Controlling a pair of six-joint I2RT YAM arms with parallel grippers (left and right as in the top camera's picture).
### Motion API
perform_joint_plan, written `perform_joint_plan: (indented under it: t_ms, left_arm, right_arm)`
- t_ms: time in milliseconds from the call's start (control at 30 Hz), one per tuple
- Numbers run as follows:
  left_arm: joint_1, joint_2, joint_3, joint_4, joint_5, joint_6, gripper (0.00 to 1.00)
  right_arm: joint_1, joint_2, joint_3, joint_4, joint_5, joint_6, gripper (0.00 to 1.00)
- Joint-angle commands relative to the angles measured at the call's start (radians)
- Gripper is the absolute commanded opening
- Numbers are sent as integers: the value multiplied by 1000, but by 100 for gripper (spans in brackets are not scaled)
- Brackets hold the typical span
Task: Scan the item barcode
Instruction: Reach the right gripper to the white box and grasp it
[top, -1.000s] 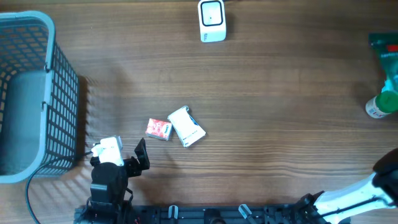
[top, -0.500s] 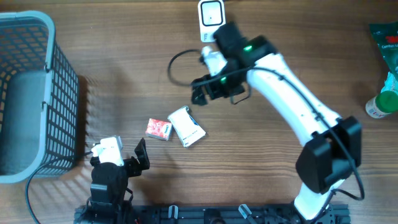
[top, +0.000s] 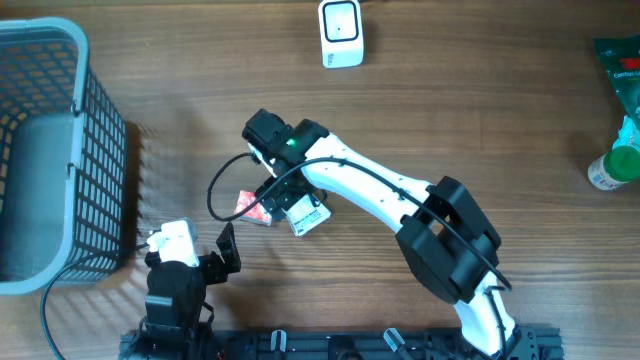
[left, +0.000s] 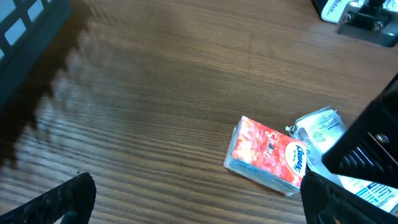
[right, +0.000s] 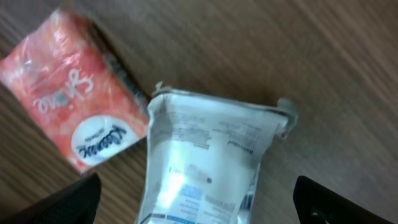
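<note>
Beneath the right pincer (top: 284, 196), which hovers wide open and empty, lies the white pouch (right: 205, 162), flat and crinkly, with print facing up. Just beside it sits a soft orange tissue pack (right: 68, 118). This looks like the approach step. Next, the pincer should close on the pouch and carry it to the boxy white scanner (top: 341, 33), well away across the wood-grain surface (top: 480, 130).

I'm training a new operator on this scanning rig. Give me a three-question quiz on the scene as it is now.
1. True or false: the right gripper is shut on the white pouch.
2. What lies beside the pouch? A, a Kleenex tissue pack; B, a mug; C, scissors.
3. Fill in: the grey mesh-walled container is a ____.
Key: 1 false; 2 A; 3 basket.
</note>
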Motion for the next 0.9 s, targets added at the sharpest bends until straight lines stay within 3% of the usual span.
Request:
perform_joint_plan:
  t_ms: [0, 400, 533, 733, 867]
  left_arm:
    - [6, -4, -6, 3, -10, 19, 100]
    - [6, -4, -6, 3, -10, 19, 100]
    - [6, -4, -6, 3, -10, 19, 100]
    - [6, -4, -6, 3, -10, 19, 100]
    - [6, -4, -6, 3, -10, 19, 100]
  right_arm:
    - [-1, 19, 3, 22, 47, 23, 100]
    - [-1, 123, 3, 48, 138, 75, 100]
    - [-21, 123, 3, 64, 158, 84, 57]
    - [-48, 122, 57, -42, -65, 101, 53]
    - [-142, 116, 214, -245, -495, -12, 47]
